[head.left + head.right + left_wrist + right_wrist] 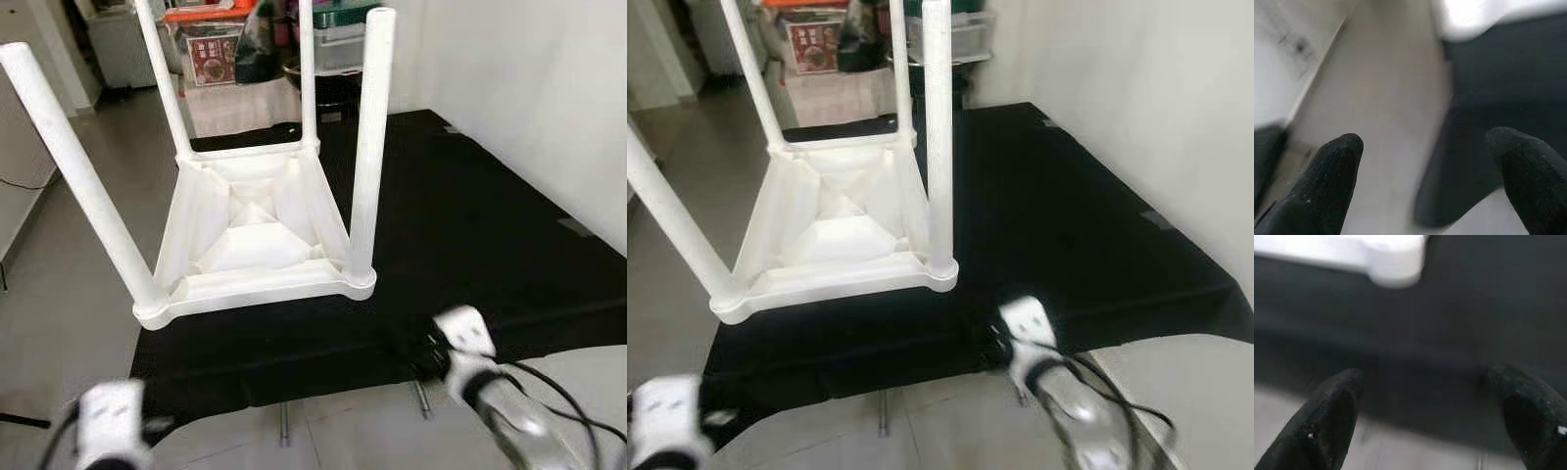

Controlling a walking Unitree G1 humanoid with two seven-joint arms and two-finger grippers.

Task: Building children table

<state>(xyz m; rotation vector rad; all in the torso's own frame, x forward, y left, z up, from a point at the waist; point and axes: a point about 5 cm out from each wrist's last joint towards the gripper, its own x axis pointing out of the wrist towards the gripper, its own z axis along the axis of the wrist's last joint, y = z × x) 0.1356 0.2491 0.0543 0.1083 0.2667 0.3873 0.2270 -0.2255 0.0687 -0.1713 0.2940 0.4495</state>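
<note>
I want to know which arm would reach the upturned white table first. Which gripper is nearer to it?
Right, though only slightly. The right gripper sits just below the white table, near its front right corner. The left gripper hangs lower, off the black mat's front left edge.

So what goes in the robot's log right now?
table upside down on mat | four legs up | left gripper open | right gripper open

A black mat (470, 225) is spread over a work table on the pale floor (69, 294); beyond its far edge, stacked storage boxes (211, 39) are seen; a white wall (529, 88) runs along its right edge.
</note>
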